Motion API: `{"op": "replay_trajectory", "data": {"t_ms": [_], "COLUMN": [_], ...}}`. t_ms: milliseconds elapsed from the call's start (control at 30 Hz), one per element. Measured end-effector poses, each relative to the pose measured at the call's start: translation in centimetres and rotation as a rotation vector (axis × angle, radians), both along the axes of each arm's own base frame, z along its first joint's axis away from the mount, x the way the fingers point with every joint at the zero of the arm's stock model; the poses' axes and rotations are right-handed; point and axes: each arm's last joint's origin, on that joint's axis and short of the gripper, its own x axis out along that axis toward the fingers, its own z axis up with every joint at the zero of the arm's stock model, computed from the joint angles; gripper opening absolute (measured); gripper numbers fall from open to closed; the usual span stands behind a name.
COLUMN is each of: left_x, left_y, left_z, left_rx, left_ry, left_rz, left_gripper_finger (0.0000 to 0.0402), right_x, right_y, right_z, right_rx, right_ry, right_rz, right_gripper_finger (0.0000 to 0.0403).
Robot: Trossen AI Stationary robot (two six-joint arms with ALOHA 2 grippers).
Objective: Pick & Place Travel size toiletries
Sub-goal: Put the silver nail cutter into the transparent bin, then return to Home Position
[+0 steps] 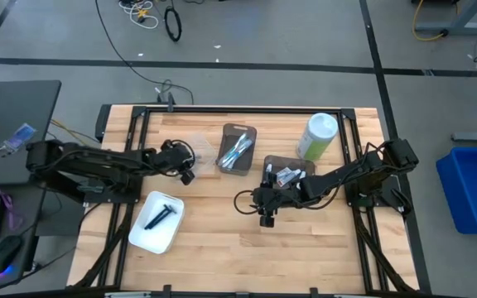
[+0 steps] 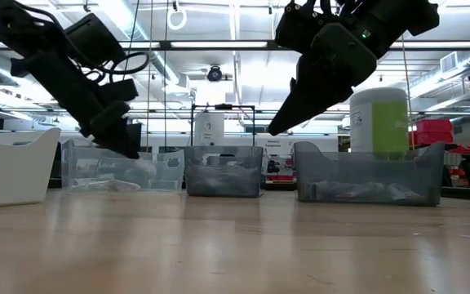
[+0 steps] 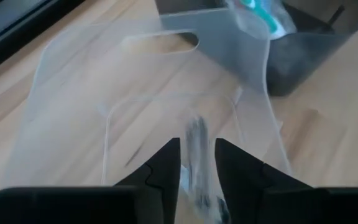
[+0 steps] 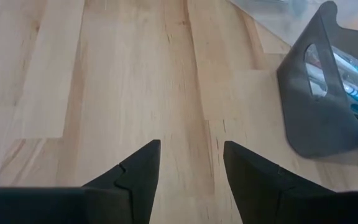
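Packet [image 3: 197, 163], light and slippery, between left pincer [image 3: 197, 171] fingers, clamped or loosed unclear; right pincer [image 4: 191, 163] apart, empty.

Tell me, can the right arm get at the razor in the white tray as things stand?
Probably not easily. The razor lies in the white tray on the left arm's side, while the right gripper, empty with open jaws, hovers over bare wood mid-table. The path looks free but long.

A wooden table [image 1: 222, 240] bears three translucent bins [image 1: 238, 149], a white tray [image 1: 143, 234] and a green canister [image 1: 316, 136].
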Motion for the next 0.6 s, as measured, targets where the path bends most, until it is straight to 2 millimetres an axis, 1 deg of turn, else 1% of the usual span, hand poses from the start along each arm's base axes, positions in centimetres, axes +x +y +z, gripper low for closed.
{"op": "replay_trajectory", "data": {"t_ms": [200, 300, 400, 500, 600], "left_x": [0.3, 0.7, 1.5, 2.1, 2.1], "left_y": [0.0, 0.1, 0.2, 0.1, 0.1], "left_z": [-0.2, 0.8, 3.0, 5.9, 9.2], "left_rx": [-0.004, -0.006, 0.004, 0.033, 0.095], "left_ry": [-0.009, -0.036, -0.063, -0.081, -0.121], "left_rz": [0.008, 0.011, -0.039, -0.116, -0.168], "left_gripper_finger": [0.0127, 0.0129, 0.0126, 0.0118, 0.0109], "right_x": [0.0, 0.0, -0.3, -1.2, -2.7], "right_y": [0.1, 0.0, 0.0, -0.2, -0.4], "right_z": [0.0, 0.0, 1.0, 3.2, 6.0], "right_rx": [0.025, -0.013, -0.002, 0.029, 0.076], "right_ry": [-0.006, -0.001, -0.029, -0.077, -0.128], "right_rz": [-0.023, 0.013, 0.010, 0.025, 0.083], "right_gripper_finger": [0.0182, 0.0182, 0.0181, 0.0178, 0.0175]}}
